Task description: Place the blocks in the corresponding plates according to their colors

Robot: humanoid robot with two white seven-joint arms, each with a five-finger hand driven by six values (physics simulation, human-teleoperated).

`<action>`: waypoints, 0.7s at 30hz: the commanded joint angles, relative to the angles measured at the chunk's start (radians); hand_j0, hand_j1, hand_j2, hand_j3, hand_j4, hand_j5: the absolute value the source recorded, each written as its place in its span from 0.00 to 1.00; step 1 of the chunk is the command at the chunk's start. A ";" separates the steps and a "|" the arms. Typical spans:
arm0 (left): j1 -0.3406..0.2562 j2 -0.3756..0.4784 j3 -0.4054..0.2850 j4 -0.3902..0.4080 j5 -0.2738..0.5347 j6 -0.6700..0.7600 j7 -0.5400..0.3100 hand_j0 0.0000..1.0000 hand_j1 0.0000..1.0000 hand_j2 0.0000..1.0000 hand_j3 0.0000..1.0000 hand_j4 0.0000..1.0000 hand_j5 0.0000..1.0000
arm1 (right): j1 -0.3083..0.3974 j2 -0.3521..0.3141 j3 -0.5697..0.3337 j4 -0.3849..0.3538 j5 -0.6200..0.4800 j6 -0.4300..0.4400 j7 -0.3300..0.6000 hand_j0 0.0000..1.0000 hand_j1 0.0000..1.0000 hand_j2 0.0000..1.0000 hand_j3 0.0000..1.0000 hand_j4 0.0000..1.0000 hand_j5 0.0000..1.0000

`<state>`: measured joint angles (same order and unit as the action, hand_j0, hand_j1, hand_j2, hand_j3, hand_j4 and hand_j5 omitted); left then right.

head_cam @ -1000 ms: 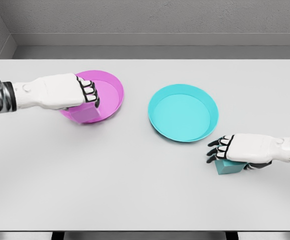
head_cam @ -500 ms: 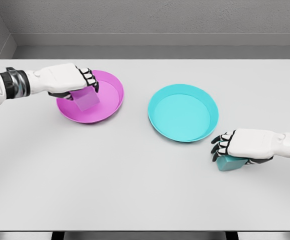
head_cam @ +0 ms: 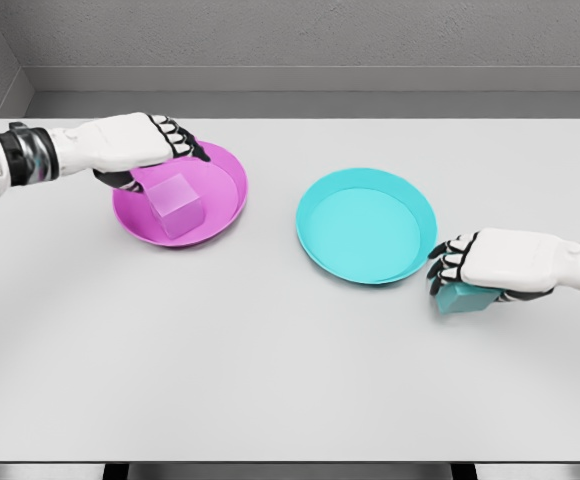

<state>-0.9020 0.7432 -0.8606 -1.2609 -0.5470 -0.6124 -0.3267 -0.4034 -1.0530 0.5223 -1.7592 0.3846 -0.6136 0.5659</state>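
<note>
Magenta plastic fills the left of my view: the pink block [head_cam: 175,203] sits inside the pink plate [head_cam: 225,170], resting on its floor near the middle. My left hand [head_cam: 130,145] hovers over the plate's far-left rim with its fingers [head_cam: 177,138] loosened and spread, holding nothing; the block lies just below and beside them, and I cannot tell whether a fingertip touches it.

On the right, my right hand [head_cam: 495,265] is curled over the teal block [head_cam: 459,297], gripping it from above, so only the block's lower front shows beneath the palm. The block is low against the white table [head_cam: 270,350], and I cannot tell whether it is touching. It sits just beside the near-right rim of the teal plate [head_cam: 315,215], outside it. That raised rim is all that stands between block and plate. The two plates lie side by side, apart, with bare table between.
</note>
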 commanded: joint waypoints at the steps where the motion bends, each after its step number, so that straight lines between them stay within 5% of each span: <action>1: 0.000 0.027 0.002 0.003 0.082 0.002 0.005 1.00 1.00 1.00 1.00 1.00 1.00 | -0.005 -0.001 -0.008 0.000 -0.044 0.003 0.002 0.71 0.71 0.71 0.71 0.71 0.71; 3: 0.006 0.113 0.002 0.002 0.206 0.002 0.005 1.00 1.00 1.00 1.00 1.00 1.00 | -0.023 0.008 -0.010 0.000 -0.044 0.003 0.002 0.71 0.71 0.71 0.71 0.71 0.71; 7: 0.040 0.251 0.002 -0.002 0.314 0.002 0.006 1.00 1.00 1.00 1.00 1.00 1.00 | -0.109 0.100 -0.008 0.000 -0.046 0.003 0.003 0.71 0.71 0.71 0.71 0.71 0.71; 12: 0.086 0.292 0.002 0.040 0.349 0.002 0.006 1.00 1.00 1.00 1.00 1.00 1.00 | -0.233 0.246 -0.005 0.066 -0.038 0.003 0.005 0.75 0.75 0.75 0.75 0.75 0.75; 13: 0.087 0.289 0.002 0.047 0.349 0.002 0.006 1.00 1.00 1.00 1.00 1.00 1.00 | -0.239 0.254 -0.005 0.089 -0.038 0.003 0.002 0.97 0.97 0.97 0.97 0.97 0.97; 17: 0.095 0.281 0.000 0.048 0.348 0.002 0.006 1.00 1.00 1.00 1.00 1.00 1.00 | -0.239 0.246 -0.024 0.119 -0.036 0.003 0.002 1.00 1.00 1.00 1.00 1.00 1.00; 21: 0.095 0.283 -0.001 0.051 0.348 0.002 0.005 1.00 1.00 1.00 1.00 1.00 1.00 | -0.216 0.188 -0.133 0.121 -0.044 0.003 -0.001 1.00 1.00 1.00 1.00 1.00 1.00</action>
<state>-0.8068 1.0238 -0.8627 -1.2122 -0.2067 -0.6125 -0.3217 -0.6045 -0.8373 0.4338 -1.6450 0.3495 -0.6142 0.5673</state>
